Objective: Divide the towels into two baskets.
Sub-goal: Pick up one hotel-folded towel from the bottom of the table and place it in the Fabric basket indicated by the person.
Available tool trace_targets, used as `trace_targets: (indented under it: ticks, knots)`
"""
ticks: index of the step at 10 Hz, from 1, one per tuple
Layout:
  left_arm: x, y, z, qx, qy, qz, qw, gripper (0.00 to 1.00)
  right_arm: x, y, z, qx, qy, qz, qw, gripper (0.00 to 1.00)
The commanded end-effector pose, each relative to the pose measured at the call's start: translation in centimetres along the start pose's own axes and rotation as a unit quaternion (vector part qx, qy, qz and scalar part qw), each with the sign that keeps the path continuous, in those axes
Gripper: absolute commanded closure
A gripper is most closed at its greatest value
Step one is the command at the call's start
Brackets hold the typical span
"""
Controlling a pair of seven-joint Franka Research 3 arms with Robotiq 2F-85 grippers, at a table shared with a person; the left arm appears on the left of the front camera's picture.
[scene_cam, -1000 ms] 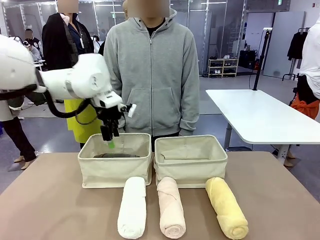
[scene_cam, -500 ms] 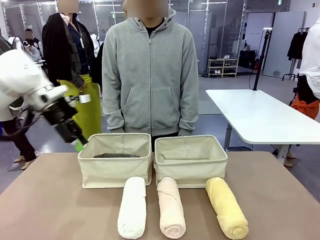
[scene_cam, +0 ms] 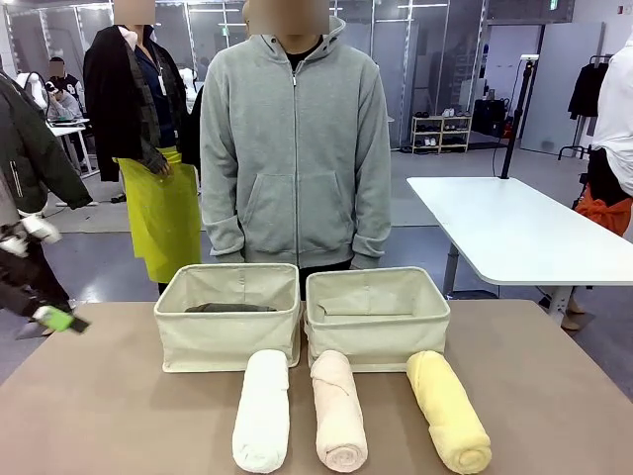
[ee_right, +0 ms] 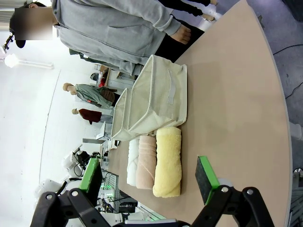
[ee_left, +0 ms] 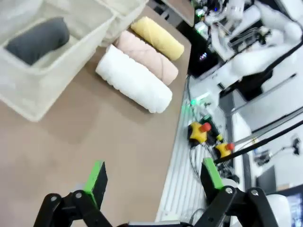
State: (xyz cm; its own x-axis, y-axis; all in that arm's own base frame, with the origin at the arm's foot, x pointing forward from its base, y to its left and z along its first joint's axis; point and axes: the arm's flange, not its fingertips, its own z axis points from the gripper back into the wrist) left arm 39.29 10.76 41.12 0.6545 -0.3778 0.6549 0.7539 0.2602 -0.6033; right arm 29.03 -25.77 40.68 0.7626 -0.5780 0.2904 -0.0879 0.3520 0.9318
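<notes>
L claw is raised, just past the left edge of the table. Arm angled down and inward, fingers tipped toward the tabletop. Jaws spread full, nothing between them, touching nothing. Ahead of it on the tabletop: white towel nearest, pink towel just beside that, yellow towel beyond. Grey towel lies inside the L basket, further out.

R claw hovers above the table, wrist rolled sideways, jaws wide too, empty. Yellow towel is straight ahead of it, R basket right behind that. Past the baskets a person in grey hoodie stands, arms down.
</notes>
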Motion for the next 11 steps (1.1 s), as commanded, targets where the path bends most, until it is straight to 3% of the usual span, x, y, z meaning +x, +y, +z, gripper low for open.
trace_targets:
  ticks: [1, 3, 5, 11]
  knots:
    - [-4.0, 0.5, 2.5, -0.008, -0.061, 0.090, 0.994, 0.00, 0.0, 0.2, 0.1, 0.005, -0.006, 0.001, 1.000, 0.00]
    - [-10.2, 0.8, 4.2, -0.022, -0.112, 0.144, 0.983, 0.00, 0.0, 0.2, 0.1, 0.005, -0.006, 0.001, 1.000, 0.00]
    - [-13.2, 0.6, 5.2, -0.023, -0.146, 0.156, 0.977, 0.00, 0.0, 0.2, 0.1, 0.005, -0.006, 0.001, 1.000, 0.00]
    - [-14.3, 0.8, 5.3, -0.010, -0.135, 0.171, 0.976, 0.00, 0.0, 0.2, 0.1, 0.005, -0.006, 0.001, 1.000, 0.00]
